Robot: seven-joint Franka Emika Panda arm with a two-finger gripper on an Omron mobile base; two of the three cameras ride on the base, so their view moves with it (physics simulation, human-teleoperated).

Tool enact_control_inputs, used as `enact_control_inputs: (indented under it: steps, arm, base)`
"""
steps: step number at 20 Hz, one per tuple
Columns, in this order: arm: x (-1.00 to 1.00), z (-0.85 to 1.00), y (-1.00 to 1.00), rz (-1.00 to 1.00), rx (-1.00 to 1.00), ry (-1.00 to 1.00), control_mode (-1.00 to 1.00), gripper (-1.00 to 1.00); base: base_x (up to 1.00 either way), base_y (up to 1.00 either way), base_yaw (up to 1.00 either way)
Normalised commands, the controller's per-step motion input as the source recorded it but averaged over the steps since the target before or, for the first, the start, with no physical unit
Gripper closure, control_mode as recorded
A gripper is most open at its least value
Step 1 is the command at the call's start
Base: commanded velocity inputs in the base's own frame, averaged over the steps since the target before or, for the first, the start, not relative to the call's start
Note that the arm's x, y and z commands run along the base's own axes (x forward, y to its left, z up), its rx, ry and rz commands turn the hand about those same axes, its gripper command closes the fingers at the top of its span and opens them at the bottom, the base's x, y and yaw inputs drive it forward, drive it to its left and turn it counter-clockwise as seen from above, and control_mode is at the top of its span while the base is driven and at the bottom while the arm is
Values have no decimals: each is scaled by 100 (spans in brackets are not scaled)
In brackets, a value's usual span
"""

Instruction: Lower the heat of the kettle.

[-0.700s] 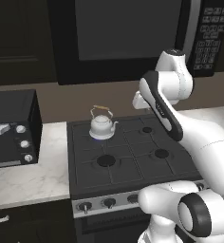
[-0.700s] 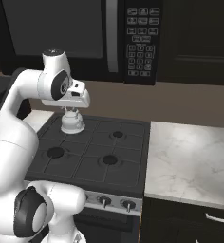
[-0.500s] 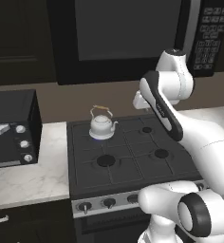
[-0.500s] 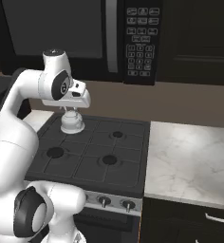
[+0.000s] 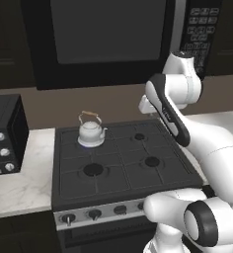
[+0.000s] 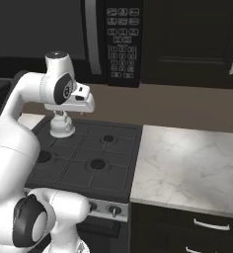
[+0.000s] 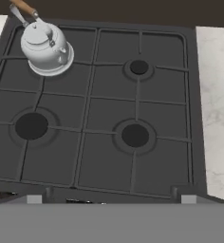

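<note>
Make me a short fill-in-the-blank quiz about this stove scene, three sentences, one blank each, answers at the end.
1. The kettle sits on the stove's back ____ burner.
2. The countertop to the right of the stove looks like ____.
3. The control knobs run along the stove's ____ edge.

Missing words: left; marble; front
</note>
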Motion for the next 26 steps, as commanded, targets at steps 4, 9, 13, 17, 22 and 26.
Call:
enact_control_inputs:
  steps: [4, 9, 13, 17, 22, 26]
  arm:
    - [0, 0, 0, 0, 0, 0, 100, -100]
    - [0, 0, 0, 0, 0, 0, 100, -100]
    - [0, 0, 0, 0, 0, 0, 100, -100]
    - [0, 0, 0, 0, 0, 0, 100, -100]
    - [0, 0, 0, 0, 0, 0, 100, -100]
    - [0, 0, 0, 0, 0, 0, 100, -100]
  base:
    - [8, -38, 0]
    - [21, -33, 0]
    - [32, -27, 0]
    - [31, -20, 0]
    - [34, -16, 0]
    - [28, -13, -1]
